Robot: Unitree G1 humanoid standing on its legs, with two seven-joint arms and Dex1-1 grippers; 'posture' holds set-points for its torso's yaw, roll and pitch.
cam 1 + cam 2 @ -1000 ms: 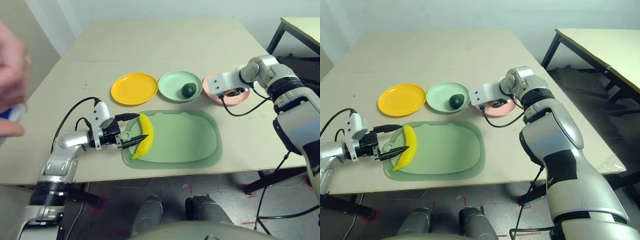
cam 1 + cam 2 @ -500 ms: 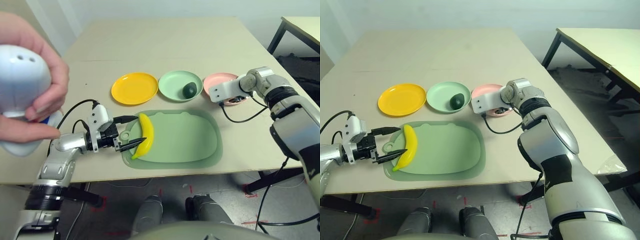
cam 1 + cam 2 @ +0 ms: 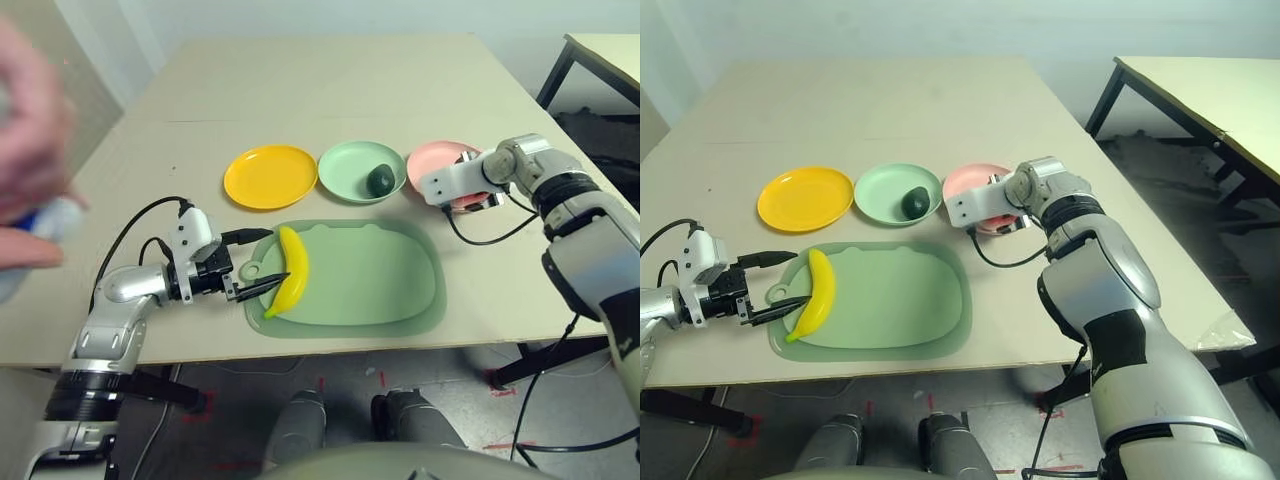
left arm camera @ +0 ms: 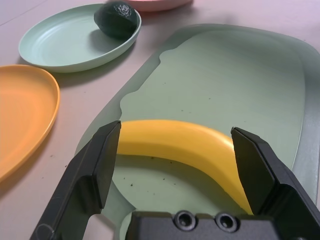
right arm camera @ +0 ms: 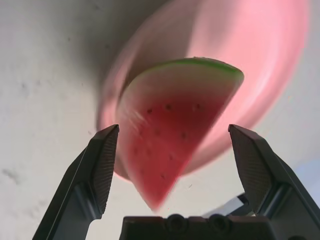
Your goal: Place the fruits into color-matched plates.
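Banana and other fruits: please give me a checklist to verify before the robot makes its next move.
- Avocado in the mint plate: ok
- Watermelon free of the right gripper's open fingers: ok
- Watermelon fully settled in the pink plate: cannot tell
- Left gripper open, banana between its fingers: not yet, it lies beyond the fingertips
- Banana in the yellow plate: not ok, on the green mat
- Person's hand away from the left arm: cannot tell

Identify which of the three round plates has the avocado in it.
The pale mint green plate, the middle one of the row: the dark green avocado lies in it, while the yellow plate on its left is empty.
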